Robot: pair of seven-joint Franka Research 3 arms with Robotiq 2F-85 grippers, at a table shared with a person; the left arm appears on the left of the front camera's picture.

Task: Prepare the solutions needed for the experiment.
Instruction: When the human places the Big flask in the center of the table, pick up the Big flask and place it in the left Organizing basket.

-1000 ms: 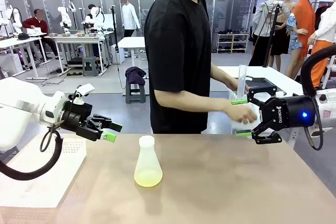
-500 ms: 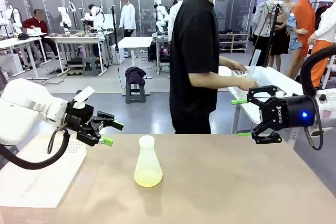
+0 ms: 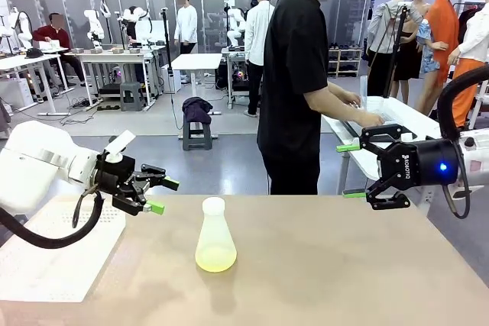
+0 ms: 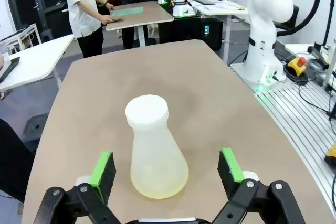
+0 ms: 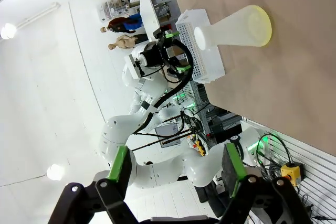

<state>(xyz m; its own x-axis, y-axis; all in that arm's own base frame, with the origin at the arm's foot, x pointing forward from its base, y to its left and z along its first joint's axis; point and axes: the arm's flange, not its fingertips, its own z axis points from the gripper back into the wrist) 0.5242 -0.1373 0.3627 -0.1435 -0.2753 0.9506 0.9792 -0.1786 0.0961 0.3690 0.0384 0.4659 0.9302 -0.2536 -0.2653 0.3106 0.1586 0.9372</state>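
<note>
From the front, the left gripper has swung inward from the table's left edge over the past second and now hovers above that edge, jaws spread wide and empty, aimed at the flask. The person who stood just behind the far edge has turned away to a side table, so the flask is probably the robot's to take. The right gripper has not moved: open, holding nothing, off the right edge.

In the left wrist view, the flask stands upright between the green pads, untouched, near the table's middle. The solutions show as a pale yellow-green band at its base (the neck is opaque white).

In the right wrist view, the right gripper is parted, the flask well apart from it.
</note>
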